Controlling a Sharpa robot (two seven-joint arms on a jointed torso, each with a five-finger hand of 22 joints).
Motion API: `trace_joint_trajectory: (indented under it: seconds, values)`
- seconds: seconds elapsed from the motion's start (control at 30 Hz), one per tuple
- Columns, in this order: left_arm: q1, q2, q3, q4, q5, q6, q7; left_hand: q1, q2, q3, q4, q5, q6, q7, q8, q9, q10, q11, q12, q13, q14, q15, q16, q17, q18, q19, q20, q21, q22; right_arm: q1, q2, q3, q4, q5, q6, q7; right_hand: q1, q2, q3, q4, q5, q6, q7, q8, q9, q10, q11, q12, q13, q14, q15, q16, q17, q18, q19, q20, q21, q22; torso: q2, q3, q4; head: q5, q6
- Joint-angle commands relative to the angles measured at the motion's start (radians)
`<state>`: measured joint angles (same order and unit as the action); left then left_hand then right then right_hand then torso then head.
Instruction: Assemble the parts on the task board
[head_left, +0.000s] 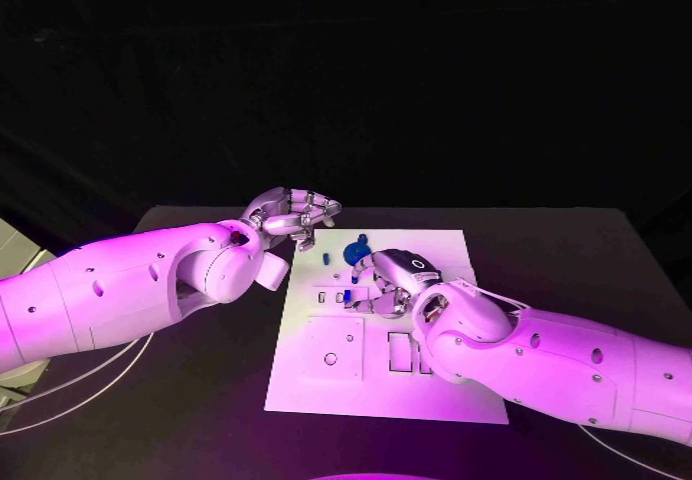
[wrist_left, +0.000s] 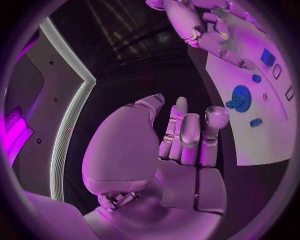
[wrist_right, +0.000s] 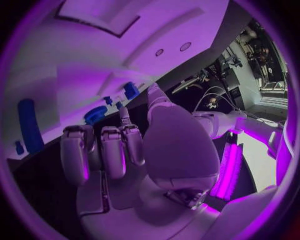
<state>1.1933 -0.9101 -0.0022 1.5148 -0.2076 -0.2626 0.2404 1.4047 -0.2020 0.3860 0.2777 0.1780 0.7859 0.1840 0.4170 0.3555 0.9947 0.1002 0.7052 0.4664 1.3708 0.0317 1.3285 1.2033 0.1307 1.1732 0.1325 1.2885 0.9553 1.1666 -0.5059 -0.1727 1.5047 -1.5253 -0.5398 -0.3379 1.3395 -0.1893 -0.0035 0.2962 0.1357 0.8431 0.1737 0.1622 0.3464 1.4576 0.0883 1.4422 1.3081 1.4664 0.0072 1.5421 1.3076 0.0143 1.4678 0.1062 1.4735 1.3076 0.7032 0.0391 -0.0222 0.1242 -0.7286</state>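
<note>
The white task board lies in the middle of the table. A blue gear and a small blue piece sit near its far edge. My left hand hovers off the board's far left corner, fingers curled in and nothing in them. My right hand is low over the board, just right of the gear, its fingers bent down toward small blue parts; its fingertips are hidden. The left wrist view shows the gear and a blue square. The right wrist view shows a long blue part.
Rectangular slots and a round hole mark the board's near half. Black table surrounds the board. White cables hang beside my left arm.
</note>
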Motion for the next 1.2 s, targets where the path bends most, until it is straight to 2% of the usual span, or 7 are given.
trace_joint_trajectory:
  seconds: [0.03,0.17,0.27,0.4,0.53,0.8,1.2]
  values:
    - [0.001,0.0,0.001,-0.003,-0.121,0.038,-0.079,-0.015,-0.001,-0.015,0.004,-0.002,0.0,-0.005,0.008,0.003,0.02,-0.005,0.029,0.013,0.03,-0.003,0.036,0.043,-0.016,0.029,-0.002,0.023,0.04,0.03,-0.046,0.005,0.04,0.084,-0.081,0.138,0.016,0.002,-0.008,0.0,0.006,-0.01,0.003,-0.01,-0.003,-0.005,0.004,-0.008,0.156,0.081,0.008,-0.005,0.162,0.013,0.048,0.009,-0.009,0.189,-0.003,-0.0004,-0.0028,0.001,0.004]
    - [0.001,-0.002,0.001,-0.011,-0.25,0.097,-0.192,-0.089,0.007,-0.074,0.011,-0.002,0.034,-0.024,0.036,0.014,0.062,-0.021,0.144,0.077,0.097,-0.016,0.119,0.154,-0.032,0.089,-0.014,0.076,0.13,0.085,-0.134,0.008,0.096,0.245,-0.043,0.27,0.085,0.05,0.024,-0.007,-0.042,0.034,-0.006,0.01,0.006,-0.024,-0.003,-0.025,0.14,0.069,0.004,-0.022,0.121,0.029,0.016,0.009,-0.072,0.147,-0.01,-0.0022,-0.0095,0.004,0.007]
    - [0.002,-0.002,0.001,-0.012,-0.372,0.152,-0.287,-0.125,0.026,-0.1,0.013,0.001,0.048,-0.034,0.056,0.03,0.057,-0.03,0.199,0.113,0.11,-0.025,0.135,0.177,-0.033,0.093,-0.021,0.083,0.138,0.124,-0.205,0.009,0.136,0.373,0.005,0.345,0.119,0.066,0.035,-0.012,-0.013,0.055,-0.014,0.033,0.014,-0.045,-0.011,-0.047,0.121,0.062,-0.004,-0.036,0.094,0.037,-0.002,0.002,-0.111,0.122,-0.014,-0.0033,-0.013,0.005,0.007]
    - [0.003,0.003,0.001,-0.013,-0.503,0.208,-0.411,-0.16,0.05,-0.133,0.014,0.004,0.089,-0.06,0.124,0.088,0.13,-0.051,0.344,0.275,0.135,-0.043,0.162,0.22,-0.04,0.121,-0.036,0.103,0.179,0.16,-0.287,0.009,0.17,0.505,0.041,0.405,0.127,0.069,0.033,-0.009,0.02,0.07,-0.022,0.064,0.026,-0.075,-0.018,-0.078,0.094,0.051,-0.011,-0.056,0.055,0.049,-0.028,-0.004,-0.167,0.086,-0.019,-0.0034,-0.0179,0.007,0.006]
    - [0.013,0.019,0.001,-0.02,-0.61,0.265,-0.532,-0.178,0.064,-0.149,0.015,0.005,0.086,-0.074,0.167,0.14,0.16,-0.063,0.403,0.348,0.145,-0.054,0.173,0.239,-0.045,0.139,-0.047,0.116,0.204,0.187,-0.35,0.01,0.169,0.612,0.052,0.439,0.122,0.067,0.028,-0.007,0.024,0.071,-0.024,0.075,0.03,-0.077,-0.02,-0.081,0.09,0.052,-0.013,-0.058,0.055,0.049,-0.028,-0.006,-0.17,0.085,-0.022,-0.0021,-0.0211,0.01,0.003]
    - [0.043,0.088,0.001,-0.042,-0.798,0.383,-0.715,-0.22,0.084,-0.175,0.016,0.005,0.063,-0.077,0.197,0.192,0.166,-0.066,0.432,0.384,0.146,-0.057,0.173,0.239,-0.047,0.144,-0.053,0.121,0.212,0.209,-0.408,0.011,0.119,0.704,0.044,0.457,0.118,0.067,0.025,-0.008,0.034,0.058,-0.024,0.08,0.032,-0.086,-0.021,-0.091,0.081,0.051,-0.014,-0.061,0.05,0.051,-0.031,-0.008,-0.181,0.078,-0.022,-0.0004,-0.0196,0.015,0.0]
    - [0.062,0.161,-0.001,-0.084,-0.854,0.452,-0.791,-0.242,0.089,-0.192,0.017,0.005,0.053,-0.076,0.204,0.211,0.162,-0.065,0.437,0.39,0.147,-0.057,0.174,0.241,-0.048,0.147,-0.052,0.122,0.218,0.214,-0.411,0.011,0.089,0.716,0.038,0.446,0.115,0.066,0.02,-0.008,0.038,0.04,-0.021,0.085,0.033,-0.103,-0.018,-0.107,0.066,0.047,-0.012,-0.069,0.037,0.055,-0.04,-0.007,-0.203,0.064,-0.022,-0.0017,-0.022,0.019,-0.008]
